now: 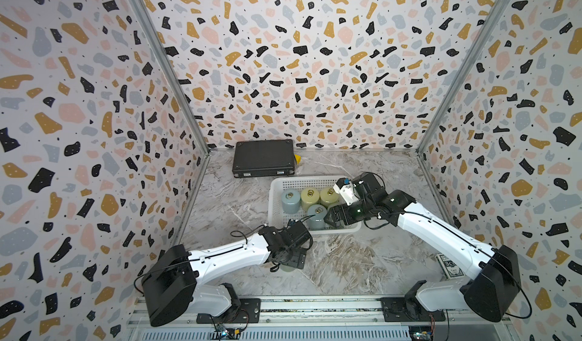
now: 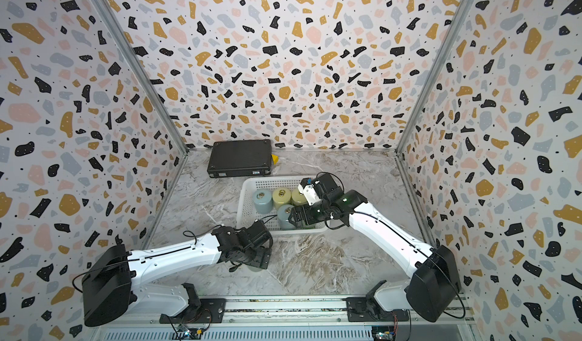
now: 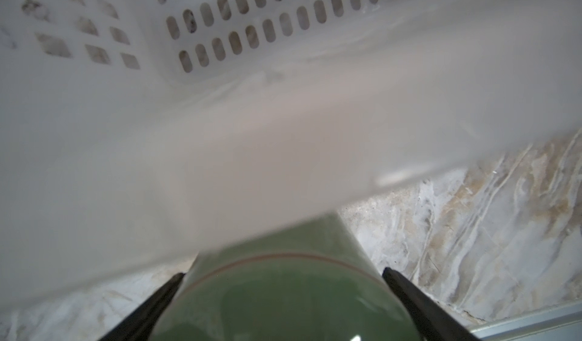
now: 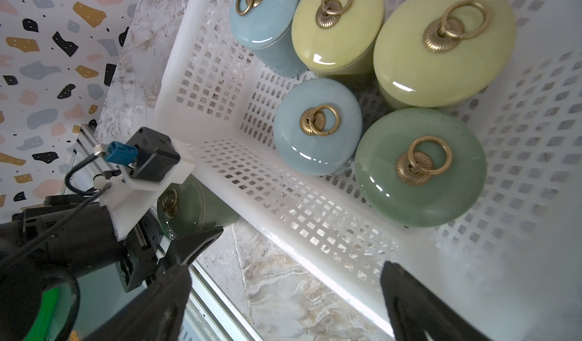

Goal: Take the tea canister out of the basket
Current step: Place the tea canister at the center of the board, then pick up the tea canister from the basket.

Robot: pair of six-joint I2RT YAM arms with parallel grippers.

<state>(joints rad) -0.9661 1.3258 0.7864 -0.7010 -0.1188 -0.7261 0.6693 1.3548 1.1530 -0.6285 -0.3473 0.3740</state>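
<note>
One green tea canister (image 3: pixel 283 308) beside basket (image 4: pixel 283 197), left claw (image 3: pixel 282 275) grip unclear, right claw (image 4: pixel 283 270) released; careless retreat could topple it

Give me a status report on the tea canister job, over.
Right gripper open at basket's near rim. Left gripper straddles green tea canister outside basket; grip unclear. Five canisters in basket. Nothing in the way.
</note>
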